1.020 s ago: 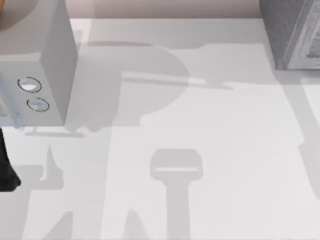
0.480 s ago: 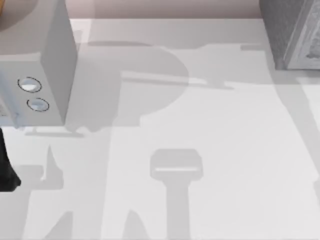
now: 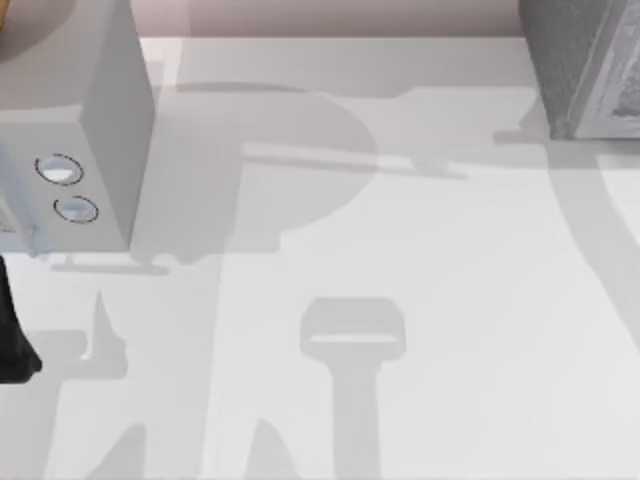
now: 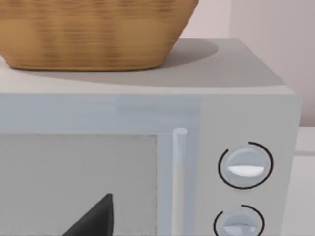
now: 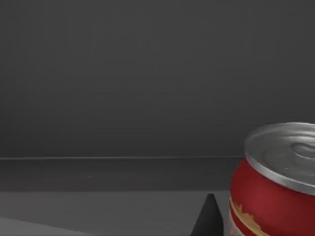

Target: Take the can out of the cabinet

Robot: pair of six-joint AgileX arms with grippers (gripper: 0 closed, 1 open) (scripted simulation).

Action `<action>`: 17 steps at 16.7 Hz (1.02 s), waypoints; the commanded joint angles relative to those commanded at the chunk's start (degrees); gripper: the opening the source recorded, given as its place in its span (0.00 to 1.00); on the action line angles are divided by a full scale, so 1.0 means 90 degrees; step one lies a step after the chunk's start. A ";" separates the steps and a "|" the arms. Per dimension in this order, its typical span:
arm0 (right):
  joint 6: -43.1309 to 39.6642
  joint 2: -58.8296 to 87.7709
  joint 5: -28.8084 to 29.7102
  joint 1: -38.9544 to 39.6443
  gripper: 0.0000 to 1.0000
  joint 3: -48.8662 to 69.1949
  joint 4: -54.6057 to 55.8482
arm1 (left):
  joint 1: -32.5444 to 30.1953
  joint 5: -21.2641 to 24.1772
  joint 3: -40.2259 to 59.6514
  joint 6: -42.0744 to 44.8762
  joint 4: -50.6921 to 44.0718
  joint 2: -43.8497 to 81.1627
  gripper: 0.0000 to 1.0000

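Note:
A red can (image 5: 275, 187) with a silver lid is held upright in my right gripper, coming out of the dark cabinet. A dark part of my right gripper (image 5: 209, 219) rises just beside the can. From above, the grey cabinet (image 3: 580, 70) sits at the table's back right corner. My left gripper (image 4: 93, 219) hangs in front of the microwave's door, far from the can.
A grey microwave (image 3: 70, 130) with two round knobs (image 4: 245, 165) stands at the back left, and a wicker basket (image 4: 93, 34) rests on top of it. A dark piece of my left arm (image 3: 10, 340) shows at the table's left edge.
The right arm's shadow on the table has slid down toward the front. The left arm and the microwave have stayed put.

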 joint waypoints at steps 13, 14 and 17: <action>-0.0034 -0.1977 -0.0320 -0.0396 0.00 -0.2987 0.0914 | 0.0000 0.0000 0.0000 0.0000 0.0000 0.0000 1.00; -0.0040 -0.2377 -0.0390 -0.0457 0.00 -0.3642 0.1088 | 0.0000 0.0000 0.0000 0.0000 0.0000 0.0000 1.00; -0.0059 -0.3733 -0.0624 -0.0654 0.00 -0.5947 0.1672 | 0.0000 0.0000 0.0000 0.0000 0.0000 0.0000 1.00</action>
